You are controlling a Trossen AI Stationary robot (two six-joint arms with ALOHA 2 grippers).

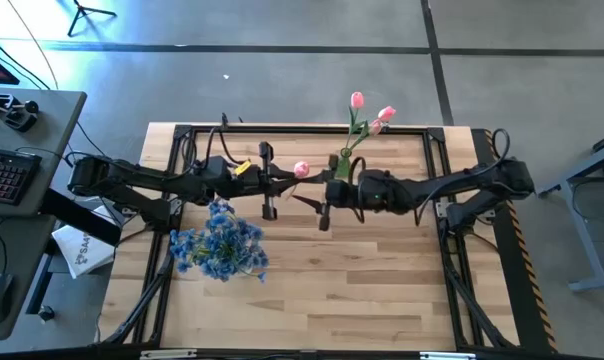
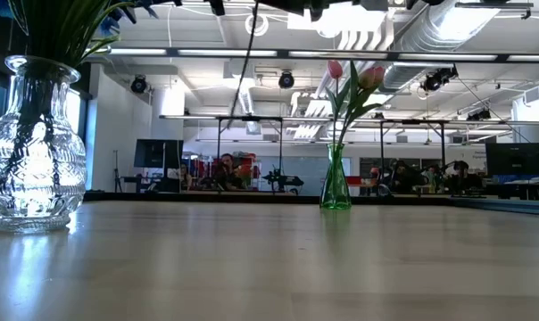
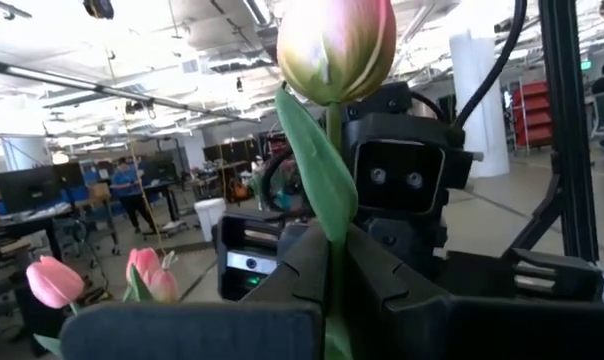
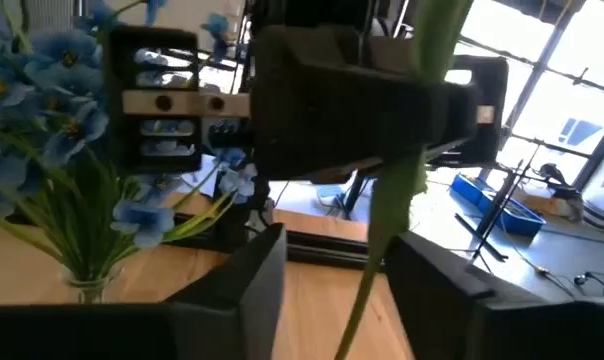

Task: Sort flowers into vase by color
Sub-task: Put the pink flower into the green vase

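Note:
My left gripper is shut on a pink tulip, held high over the middle of the table. The tulip's head stands just past the fingers in the left wrist view. My right gripper faces it from the right, open. Its two fingers stand on either side of the tulip's green stem without touching it. A green glass vase with three pink tulips stands at the far edge. A clear glass vase holds several blue flowers at the near left. My left gripper pinches the tulip's stem between its two fingers, a short way below the head and beside a leaf. The fingers are level, come from the table's left and lie across the stem. The tulip is lifted clear of the table.
A black frame runs round the wooden table top. A desk with a keyboard stands off the table's left. The wood between the two vases and along the near edge is bare.

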